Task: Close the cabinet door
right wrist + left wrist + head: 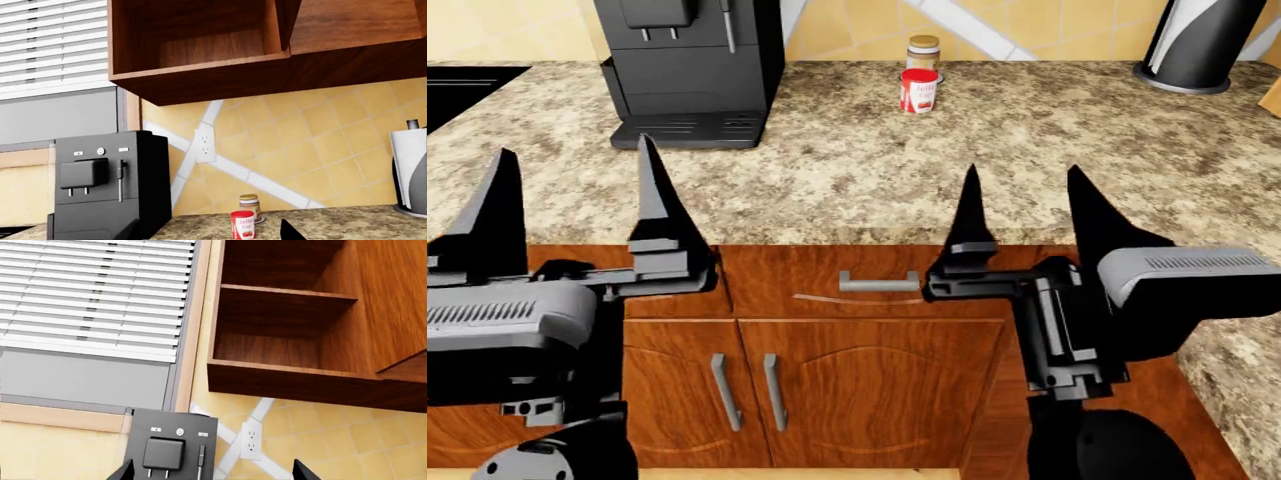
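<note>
Open wall cabinet [287, 315] up above the counter [961, 170], to the right of the blinds [93, 295] and of the coffee machine [100, 185]. Door [393, 300] swung out from the cabinet's right edge, its tall face running up and down and turned edge-on toward the room, inner side facing the shelves. Shelf [287, 292] bare, splitting the interior into upper and lower bays.

Seen only from the wrists: cabinet, door, blinds, outlet [205, 145] on the tiled backsplash. Left wrist view looks steeply up into both bays, with the door filling that picture's right part; right wrist view shows only the lower bay and the door's bottom corner [287, 25], plus a paper towel roll [407, 170] at the counter's far right. Nothing of the wall cabinet in the head view; there instead, the counter, the base cabinet doors [827, 390] and a drawer handle [878, 284] below its front edge.

Left gripper [574, 200] with fingers spread wide, pointing up, empty, in front of the counter edge below the coffee machine. Right gripper [1024, 215] likewise parted and empty, pointing up near the counter's middle. Both well below the door, touching nothing.

Red jelly cup [918, 90] and a jar [924, 50] just behind it stand near the backsplash, well apart from both grippers. Open air between the counter and the cabinet's underside; bare countertop between the grippers and the cup.
</note>
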{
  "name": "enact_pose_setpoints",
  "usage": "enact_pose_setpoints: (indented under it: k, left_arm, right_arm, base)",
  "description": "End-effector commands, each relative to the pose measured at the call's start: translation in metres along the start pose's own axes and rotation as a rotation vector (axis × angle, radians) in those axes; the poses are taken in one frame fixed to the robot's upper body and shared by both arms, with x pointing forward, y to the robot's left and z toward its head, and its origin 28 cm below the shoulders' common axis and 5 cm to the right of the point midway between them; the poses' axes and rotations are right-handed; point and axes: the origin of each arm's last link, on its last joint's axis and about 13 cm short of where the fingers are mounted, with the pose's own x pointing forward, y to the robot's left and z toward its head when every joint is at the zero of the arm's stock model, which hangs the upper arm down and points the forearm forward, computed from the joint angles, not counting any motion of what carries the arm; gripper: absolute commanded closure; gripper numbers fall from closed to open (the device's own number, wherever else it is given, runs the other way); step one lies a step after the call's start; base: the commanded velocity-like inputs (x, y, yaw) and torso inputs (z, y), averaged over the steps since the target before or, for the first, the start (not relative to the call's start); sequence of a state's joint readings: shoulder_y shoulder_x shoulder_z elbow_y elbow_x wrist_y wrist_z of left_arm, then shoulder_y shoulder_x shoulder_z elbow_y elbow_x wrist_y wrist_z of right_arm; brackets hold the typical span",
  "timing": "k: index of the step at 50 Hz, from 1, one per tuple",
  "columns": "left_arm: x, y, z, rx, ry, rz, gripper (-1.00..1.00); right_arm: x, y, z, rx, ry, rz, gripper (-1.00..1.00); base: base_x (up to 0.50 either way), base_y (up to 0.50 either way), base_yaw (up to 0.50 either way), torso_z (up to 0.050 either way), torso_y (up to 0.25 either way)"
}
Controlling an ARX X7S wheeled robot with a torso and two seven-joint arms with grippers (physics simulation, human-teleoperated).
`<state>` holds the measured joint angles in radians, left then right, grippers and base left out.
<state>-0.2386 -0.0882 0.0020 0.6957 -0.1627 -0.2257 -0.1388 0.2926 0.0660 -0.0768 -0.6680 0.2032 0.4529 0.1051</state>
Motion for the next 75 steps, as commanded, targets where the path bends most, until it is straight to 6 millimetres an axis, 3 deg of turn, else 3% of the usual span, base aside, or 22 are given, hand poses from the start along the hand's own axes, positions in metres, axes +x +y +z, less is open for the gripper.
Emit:
enact_pose_setpoints:
  k: [1,5,11,16,52,75]
  left_arm:
    - [0.013,-0.002,0.068,-0.036,-0.296,-0.001,-1.0]
    - [0.013,0.003,0.087,-0.013,-0.404,0.009,-1.0]
    - [0.032,0.006,0.111,0.021,-0.49,0.085,-1.0]
    - [0.033,0.014,0.11,0.095,-0.498,0.089,-1.0]
    - [0.029,0.01,0.103,0.099,-0.477,0.052,-1.0]
    - [0.028,0.009,0.102,0.107,-0.477,0.044,-1.0]
  right_arm:
    - [0.014,0.008,0.069,0.018,-0.277,0.058,-1.0]
    - [0.008,0.003,0.081,0.025,-0.332,0.052,-1.0]
    - [0.007,0.003,0.089,0.037,-0.367,0.059,-1.0]
    - [0.007,0.0,0.091,0.049,-0.374,0.051,-1.0]
    - [0.006,0.003,0.083,0.022,-0.348,0.084,-1.0]
    - [0.006,0.003,0.081,0.008,-0.339,0.081,-1.0]
  base:
    - [0.0,0.0,0.0,0.0,0.0]
    - [0.0,0.0,0.0,0.0,0.0]
    - [0.0,0.0,0.0,0.0,0.0]
    - [0.0,-0.02,0.0,0.0,0.0]
    - [0.0,-0.48,0.0,0.0,0.0]
    - [0.49,-0.04,0.0,0.0,0.0]
